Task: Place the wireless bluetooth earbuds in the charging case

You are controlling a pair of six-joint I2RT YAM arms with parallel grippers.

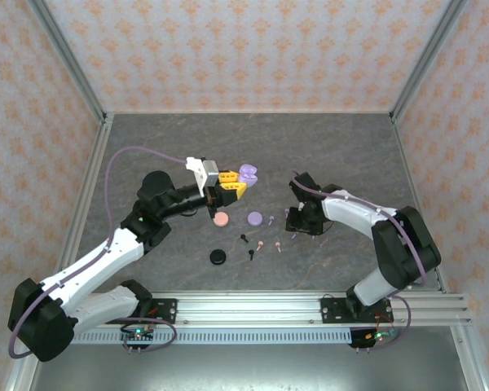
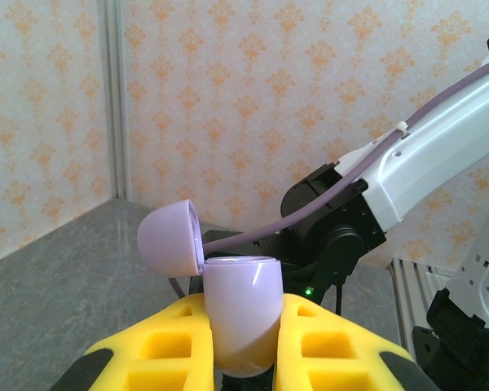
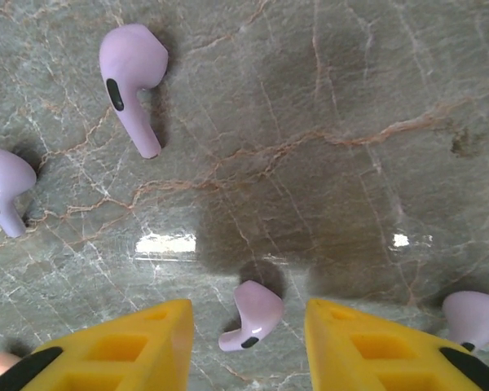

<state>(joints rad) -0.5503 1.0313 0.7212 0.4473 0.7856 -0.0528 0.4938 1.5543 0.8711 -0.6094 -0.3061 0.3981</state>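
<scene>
From above, we see the left gripper [image 1: 233, 189] clamped on the lilac charging case [image 1: 248, 173], which it holds off the table [image 1: 350, 155]. The right gripper [image 1: 294, 231] hangs low among the small earbuds [image 1: 271, 219].

The left wrist view adds the yellow fingers [image 2: 167, 346] pressed to the case's sides and its lid [image 2: 169, 239] hinged open. We cannot see inside.

In the right wrist view, the jaws stand apart with one lilac earbud [image 3: 253, 318] lying loose between them. Three more [image 3: 130, 77] lie nearby.

Left claw [image 2: 243, 346] clamped, right claw [image 3: 248, 338] agape.
</scene>
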